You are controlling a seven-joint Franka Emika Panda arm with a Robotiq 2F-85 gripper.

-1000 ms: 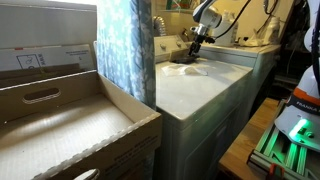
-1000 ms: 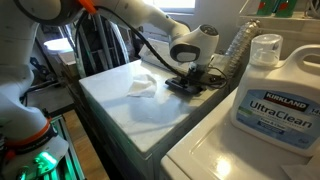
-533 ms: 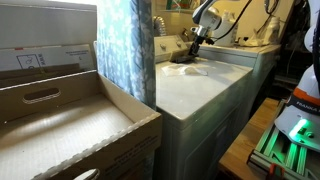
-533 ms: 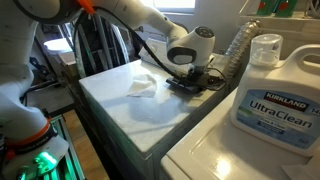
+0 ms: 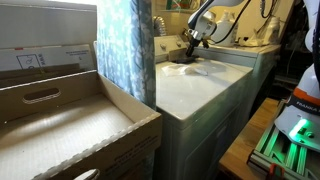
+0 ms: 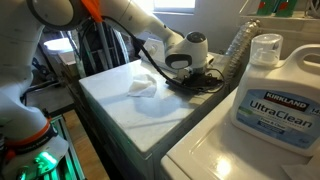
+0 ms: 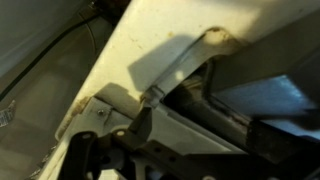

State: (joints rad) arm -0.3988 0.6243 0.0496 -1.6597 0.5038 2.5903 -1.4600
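Observation:
My gripper is low over the white top of a dryer, close to its back edge; it also shows in an exterior view. A crumpled white cloth lies on the top just beside it, apart from the fingers, and shows in both exterior views. The wrist view is dark and very close: it shows the pale machine surface and dark gripper parts, and the fingertips cannot be made out. Nothing shows between the fingers.
A large Kirkland UltraClean detergent jug stands on the neighbouring machine. A ribbed vent hose stands behind the gripper. A patterned curtain hangs beside the dryer, with open cardboard boxes next to it. A black cable trails from the arm.
The gripper has shifted a little along the back of the dryer top toward the cloth. The cloth has not moved.

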